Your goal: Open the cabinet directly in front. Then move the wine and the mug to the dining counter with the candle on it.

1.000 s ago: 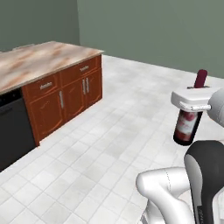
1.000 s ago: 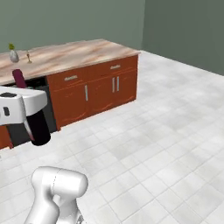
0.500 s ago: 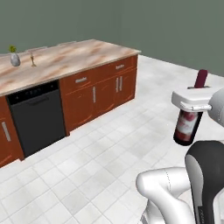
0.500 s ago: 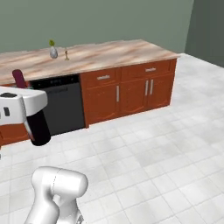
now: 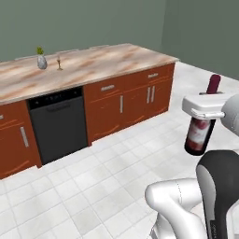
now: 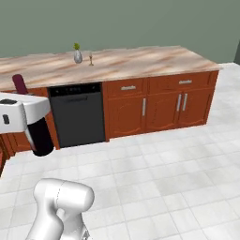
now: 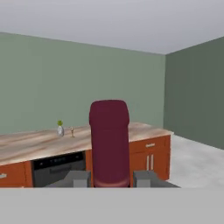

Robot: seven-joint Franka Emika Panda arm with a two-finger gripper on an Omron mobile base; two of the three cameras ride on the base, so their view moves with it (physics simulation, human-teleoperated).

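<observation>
Left base view
Claw: the gripper [image 5: 205, 108] is clenched around the neck of the wine [image 5: 200, 133], which hangs upright in the air above the white tiled floor [image 5: 116, 172].
Bottle: dark red cap sticking up over the white hand, red-and-white label below it.
Counter: the dining counter [image 5: 93, 70] runs across the back, beige marble on reddish-brown base cabinets [image 5: 135, 100], with a black dishwasher [image 5: 58, 122] set in its front.
On the counter: the candle [image 5: 59, 62] stands just beside a grey vase [image 5: 42, 60] with a yellow-green sprig, both near the far edge.

Right base view
Claw: the gripper [image 6: 21, 110] has the wine [image 6: 40, 133] in its grasp at the left edge; the dark body hangs below the white hand.
Counter: the dining counter [image 6: 140, 58] is well apart from the bottle; the candle [image 6: 91, 59] is just right of the vase [image 6: 78, 56].

Hand view
Claw: two grey fingertips [image 7: 78, 178] sit on either side of the dark red neck of the wine [image 7: 109, 140].
Beyond: the dining counter [image 7: 35, 144] with the vase [image 7: 60, 129] and the candle [image 7: 72, 131].
</observation>
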